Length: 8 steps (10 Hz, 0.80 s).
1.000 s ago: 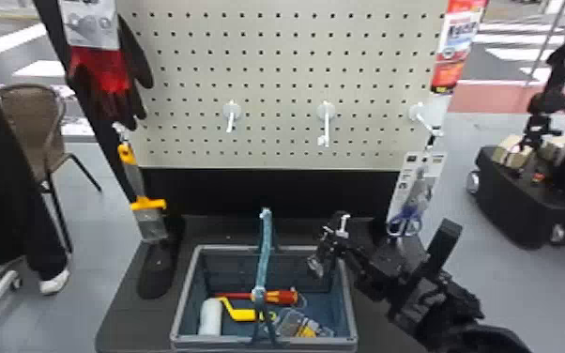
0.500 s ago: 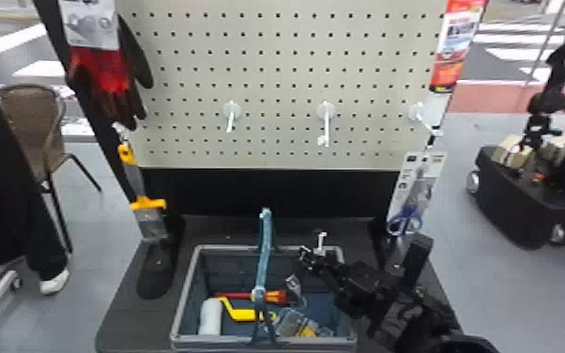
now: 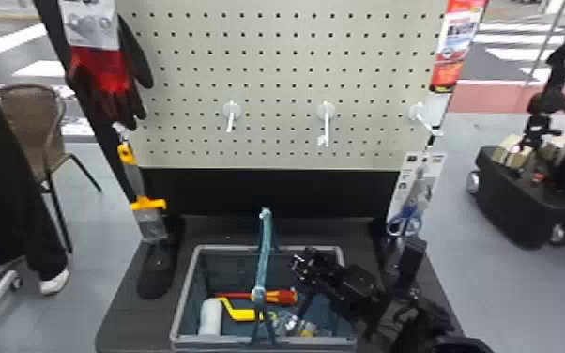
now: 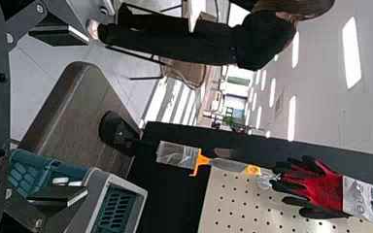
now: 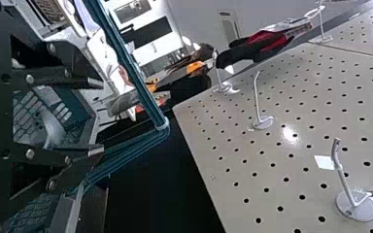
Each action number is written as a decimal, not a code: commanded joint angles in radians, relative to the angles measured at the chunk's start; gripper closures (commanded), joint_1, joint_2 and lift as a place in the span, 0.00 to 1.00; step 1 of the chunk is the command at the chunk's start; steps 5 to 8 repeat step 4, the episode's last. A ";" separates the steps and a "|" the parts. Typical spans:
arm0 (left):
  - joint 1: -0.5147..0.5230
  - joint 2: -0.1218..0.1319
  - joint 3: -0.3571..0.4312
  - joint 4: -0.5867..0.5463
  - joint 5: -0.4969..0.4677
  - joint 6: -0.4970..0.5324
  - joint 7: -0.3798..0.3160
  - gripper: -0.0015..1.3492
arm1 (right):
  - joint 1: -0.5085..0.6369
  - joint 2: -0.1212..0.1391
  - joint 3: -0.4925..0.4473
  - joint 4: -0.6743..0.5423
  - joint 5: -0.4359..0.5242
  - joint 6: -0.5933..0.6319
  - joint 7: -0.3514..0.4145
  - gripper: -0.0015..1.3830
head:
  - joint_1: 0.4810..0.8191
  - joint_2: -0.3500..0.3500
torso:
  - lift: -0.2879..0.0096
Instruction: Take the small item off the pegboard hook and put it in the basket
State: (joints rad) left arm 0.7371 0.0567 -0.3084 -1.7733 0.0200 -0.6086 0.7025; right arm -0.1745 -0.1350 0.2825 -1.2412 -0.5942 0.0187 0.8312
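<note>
A smooth, pale pegboard (image 3: 277,96) with a light sheen carries glossy white hooks (image 3: 232,112) above a hard plastic basket (image 3: 180,305), its rim smooth and grey, its handle (image 5: 143,92) shiny teal plastic. Near the basket's left edge lies a roller (image 3: 211,318) with a soft, matt sleeve, beside a smooth plastic screwdriver handle (image 3: 282,296); glossy clear plastic packaging (image 3: 290,321) catches light along the near edge. Matt, wood-grained boarding tops the base (image 4: 80,104) below. Toward the pegboard's left edge hang cloth gloves (image 4: 318,187) with a smooth printed card (image 4: 364,196); by its right edge, scissors (image 3: 406,220) show glossy blue plastic handles.
</note>
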 commanded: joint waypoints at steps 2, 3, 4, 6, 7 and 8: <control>0.000 0.000 0.000 0.000 0.000 0.000 0.000 0.15 | -0.003 -0.001 0.000 0.000 -0.001 -0.006 0.000 0.12 | 0.20 0.50 | 0.63; 0.000 0.000 0.000 0.000 0.000 -0.002 0.000 0.15 | -0.003 -0.001 0.000 0.000 -0.001 -0.006 0.002 0.14 | 0.20 0.50 | 0.63; 0.000 0.000 0.000 0.000 0.000 -0.002 0.000 0.15 | -0.005 -0.001 0.000 0.000 -0.002 -0.006 0.002 0.14 | 0.20 0.50 | 0.63; 0.000 0.000 0.000 0.000 0.000 -0.002 0.000 0.15 | -0.005 -0.001 0.000 0.000 -0.002 -0.006 0.002 0.14 | 0.20 0.50 | 0.63; 0.000 0.000 0.000 0.000 0.000 -0.002 0.000 0.15 | -0.005 -0.001 0.000 0.000 -0.002 -0.006 0.002 0.14 | 0.20 0.50 | 0.63; 0.000 0.000 0.000 0.000 0.000 -0.002 0.000 0.15 | -0.005 -0.001 0.000 0.000 -0.002 -0.006 0.002 0.14 | 0.20 0.50 | 0.63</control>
